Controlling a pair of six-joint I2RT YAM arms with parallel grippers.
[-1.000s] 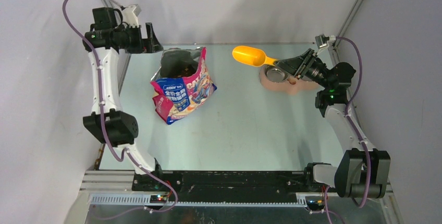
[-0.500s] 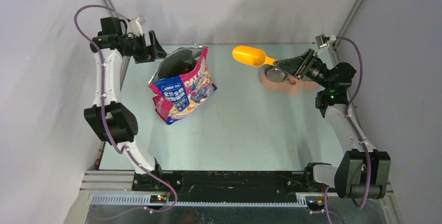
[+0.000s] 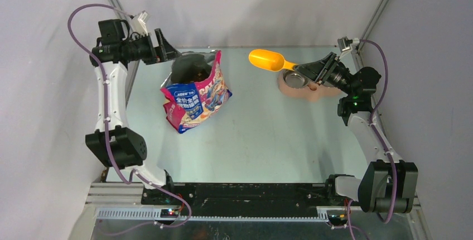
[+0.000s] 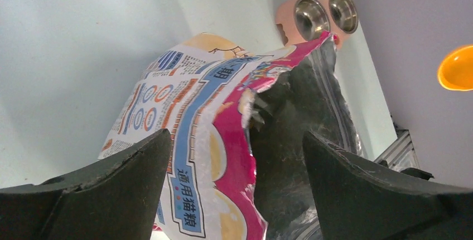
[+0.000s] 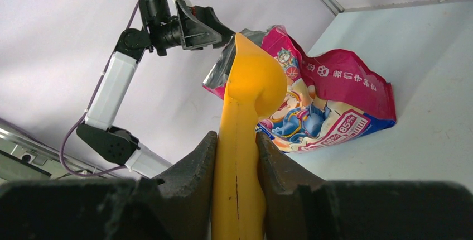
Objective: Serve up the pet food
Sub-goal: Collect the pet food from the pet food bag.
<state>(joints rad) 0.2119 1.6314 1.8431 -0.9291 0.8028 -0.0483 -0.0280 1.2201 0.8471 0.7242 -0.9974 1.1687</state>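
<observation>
Left wrist: "通用猫粮" on bag [image 4: 189, 139] beyond wide-open left pincer [image 4: 234, 139]; right pincer [image 5: 237, 139] tight around yellow scoop [image 5: 251, 84].

bag [image 3: 196, 99] — pink-blue cartoon print | scoop [image 3: 266, 60] — yellow | pet food [image 3: 196, 75] dark brown | feeder [image 3: 324, 91] peach

The bag [image 3: 196, 97] is gleaming, glossy film with silvery foil lining; the pet food [image 3: 196, 76] inside is looking matt, granular. Right of the bag, the smooth plastic scoop [image 3: 266, 60] and metal bowls [image 4: 310, 15] are shining.
</observation>
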